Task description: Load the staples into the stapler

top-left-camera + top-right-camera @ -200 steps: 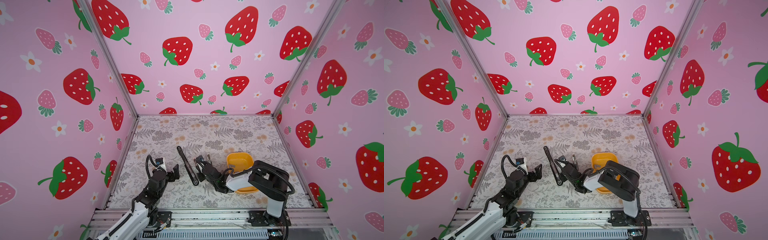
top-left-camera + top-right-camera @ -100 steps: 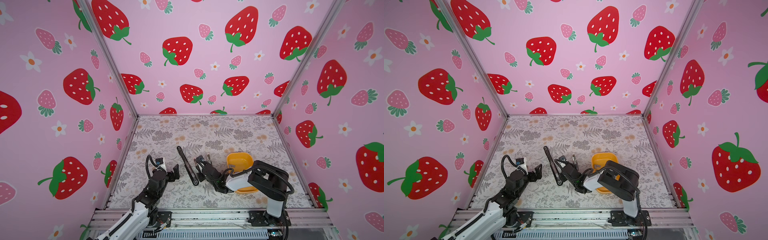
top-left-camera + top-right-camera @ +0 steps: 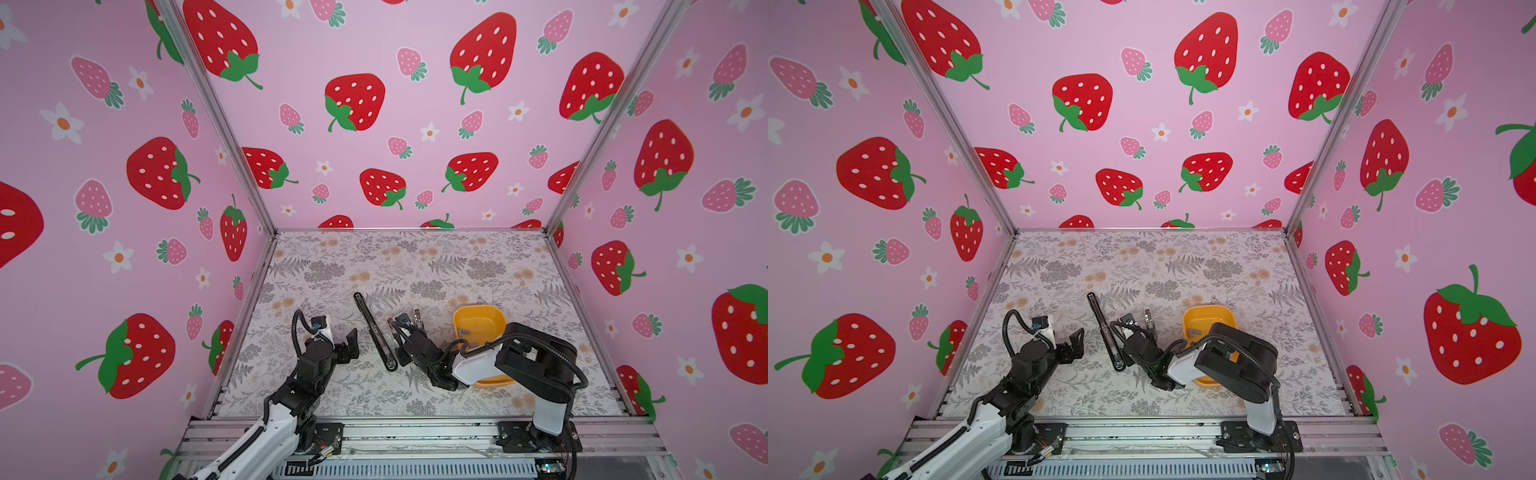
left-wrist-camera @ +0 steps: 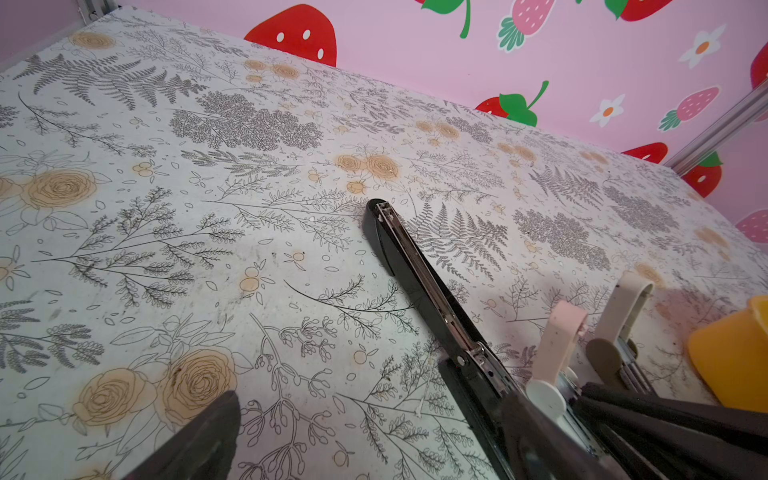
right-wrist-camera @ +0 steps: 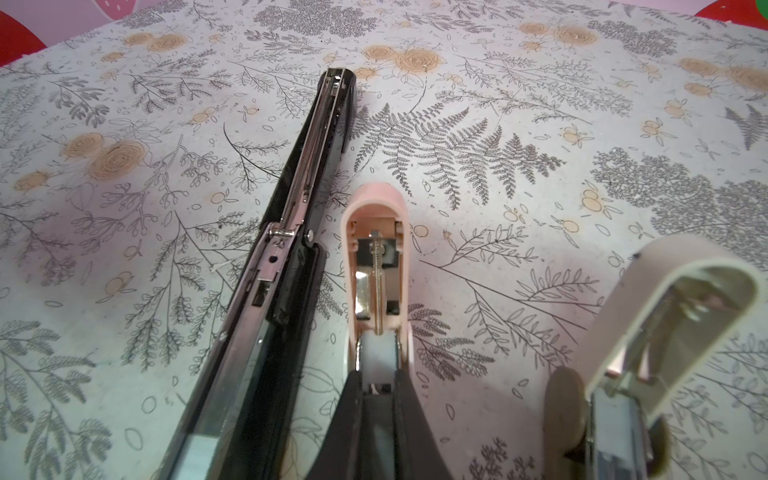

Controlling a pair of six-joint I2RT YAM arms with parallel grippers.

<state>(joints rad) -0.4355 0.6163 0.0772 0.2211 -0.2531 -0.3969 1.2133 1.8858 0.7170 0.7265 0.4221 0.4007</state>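
Three staplers lie opened side by side on the floral mat: a long black stapler (image 3: 374, 332) (image 5: 291, 232), a small pink stapler (image 5: 374, 208) (image 4: 559, 332) and a beige stapler (image 5: 665, 311) (image 4: 623, 307). My right gripper (image 5: 376, 382) (image 3: 398, 336) is shut on a narrow grey strip, the staples, right at the near end of the pink stapler's open channel. More grey staples (image 3: 466, 332) lie in the yellow bowl (image 3: 478, 316). My left gripper (image 3: 347, 347) (image 4: 374, 457) stands wide open just left of the black stapler, holding nothing.
The yellow bowl (image 3: 1208, 311) sits right of the staplers, partly under my right arm. Pink strawberry walls close in the mat on three sides, and a metal rail runs along the front edge.
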